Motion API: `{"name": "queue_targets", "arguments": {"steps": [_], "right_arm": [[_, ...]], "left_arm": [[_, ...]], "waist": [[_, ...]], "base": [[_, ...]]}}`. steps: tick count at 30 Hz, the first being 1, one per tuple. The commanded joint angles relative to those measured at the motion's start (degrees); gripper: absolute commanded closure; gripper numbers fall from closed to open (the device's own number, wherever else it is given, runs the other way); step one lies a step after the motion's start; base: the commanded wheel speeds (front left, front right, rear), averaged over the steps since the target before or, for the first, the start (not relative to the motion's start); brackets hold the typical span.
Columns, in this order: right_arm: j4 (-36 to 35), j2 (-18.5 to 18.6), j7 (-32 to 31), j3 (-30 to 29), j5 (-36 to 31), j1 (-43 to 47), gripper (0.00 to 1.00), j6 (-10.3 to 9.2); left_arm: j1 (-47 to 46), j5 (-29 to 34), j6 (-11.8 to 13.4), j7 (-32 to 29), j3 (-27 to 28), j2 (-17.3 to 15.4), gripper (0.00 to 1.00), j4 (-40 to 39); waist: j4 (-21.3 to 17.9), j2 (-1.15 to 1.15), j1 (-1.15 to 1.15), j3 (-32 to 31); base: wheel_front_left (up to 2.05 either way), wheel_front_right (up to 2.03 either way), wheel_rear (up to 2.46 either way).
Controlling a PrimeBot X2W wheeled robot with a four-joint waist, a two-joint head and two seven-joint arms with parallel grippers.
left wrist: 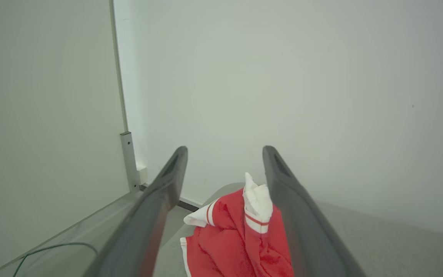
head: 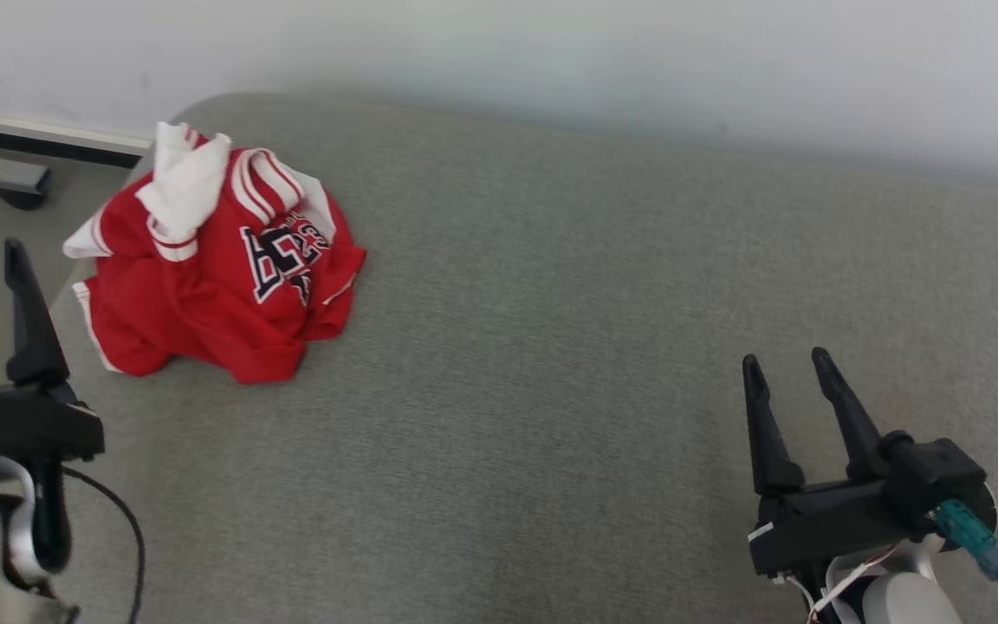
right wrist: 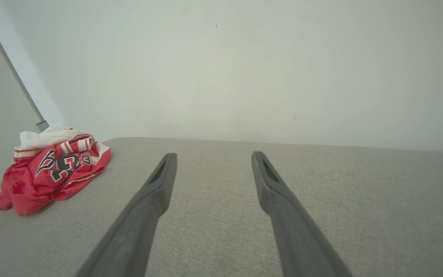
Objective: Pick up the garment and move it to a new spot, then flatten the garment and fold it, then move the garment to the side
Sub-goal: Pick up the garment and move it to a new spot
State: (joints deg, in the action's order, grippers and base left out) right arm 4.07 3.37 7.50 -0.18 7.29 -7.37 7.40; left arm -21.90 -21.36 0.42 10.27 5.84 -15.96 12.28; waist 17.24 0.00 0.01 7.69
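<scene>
A pale wall [head: 551,52] stood behind everything. Before it, a grey padded surface [head: 568,364] took most of the head view. The red garment [head: 222,286], a jersey with white stripes and dark letters, lay in a crumpled heap at the far left corner of this surface, close to its left edge. The right gripper [head: 785,357] hovered at the near right, well apart from the cloth, its two fingers spread with nothing between them. The left gripper [left wrist: 225,150] was at the near left, beside the edge of the surface. Its fingers were spread wide too and held nothing, and in its wrist view the heap sat between and beyond them. The smallest thing of interest was a white striped fold [head: 183,186] standing up at the far side of the heap.

I judged that the first step, the picking up, was not yet begun. To do it well, the left gripper should go, because it was nearer and pointed at the heap. It should come down on a thick raised part, such as the red bulk under the white fold. There it should pinch several layers firmly and lift high enough that no hem drags. The wide bare middle of the surface looked like a good new spot, within reach of both arms for the flattening.
</scene>
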Motion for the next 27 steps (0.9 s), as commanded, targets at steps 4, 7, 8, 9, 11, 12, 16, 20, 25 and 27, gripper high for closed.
{"name": "queue_targets", "arguments": {"steps": [4,7,8,9,11,12,16,20,25,27], "right_arm": [[-1.45,0.64,0.01,-0.9,-0.41,-1.44,0.0,0.18],[-2.23,0.59,0.33,-1.39,-0.28,-2.11,0.0,0.17],[-2.38,0.54,0.47,-1.49,-0.25,-2.21,0.0,0.17],[-2.46,0.48,0.6,-1.24,-0.11,-2.43,0.0,0.17],[-2.56,0.42,0.78,-1.37,0.09,-2.83,0.0,0.17],[-2.56,0.44,0.95,-1.46,0.13,-3.03,0.0,0.17],[-2.7,0.25,1.49,-1.13,0.27,-3.43,0.0,0.17],[-2.82,0.1,2.03,-0.99,0.64,-4.14,0.0,0.17],[-2.44,0.01,2.62,-1.13,0.86,-4.26,0.0,0.17],[-2.37,-0.02,2.73,-1.11,0.86,-4.34,0.0,0.17]], "left_arm": [[-7.01,-1.71,-1.57,-1.37,0.8,-2.79,0.0,4.06],[-11.15,-3.07,-2.72,-3.33,1.61,-4.71,0.0,7.82],[-12.31,-2.64,-2.72,-3.88,1.56,-5.83,0.0,9.49],[-13.43,-2.36,-2.82,-4.27,1.54,-6.81,0.0,10.8],[-15.98,-3.73,-3.49,-4.85,1.79,-6.93,0.0,13.58],[-16.59,-2.96,-3.59,-5.48,1.45,-8.09,0.0,15.17],[-19.54,-3.17,-3.79,-7.68,1.14,-9.95,0.0,20.54],[-21.41,-2.85,-3.75,-11.2,0.51,-12.02,0.0,26.75],[-23.02,-2.17,-3.87,-14.87,-0.73,-13.79,0.0,33.93],[-23.66,-2.72,-4.15,-17.8,-1.09,-14.08,0.0,36.99]], "waist": [[-9.22,0.0,-0.01,8.96],[-11.58,0.0,-0.01,10.84],[-12.28,0.0,-0.01,11.34],[-13.11,0.0,-0.01,11.88],[-14.36,0.0,-0.01,12.81],[-14.95,0.0,-0.01,13.22],[-16.92,0.0,-0.01,14.84],[-18.37,0.0,-0.01,16.1],[-19.31,0.0,-0.01,16.94],[-19.47,0.0,-0.01,17.06]], "base": [[0.0,0.0,0.0],[0.0,0.0,0.0],[0.0,0.0,0.0],[0.0,0.0,0.0],[0.0,0.0,0.0],[0.0,0.0,0.0],[0.0,0.0,0.0],[0.0,0.0,0.0],[0.0,0.0,0.0],[0.0,0.0,0.0]]}}
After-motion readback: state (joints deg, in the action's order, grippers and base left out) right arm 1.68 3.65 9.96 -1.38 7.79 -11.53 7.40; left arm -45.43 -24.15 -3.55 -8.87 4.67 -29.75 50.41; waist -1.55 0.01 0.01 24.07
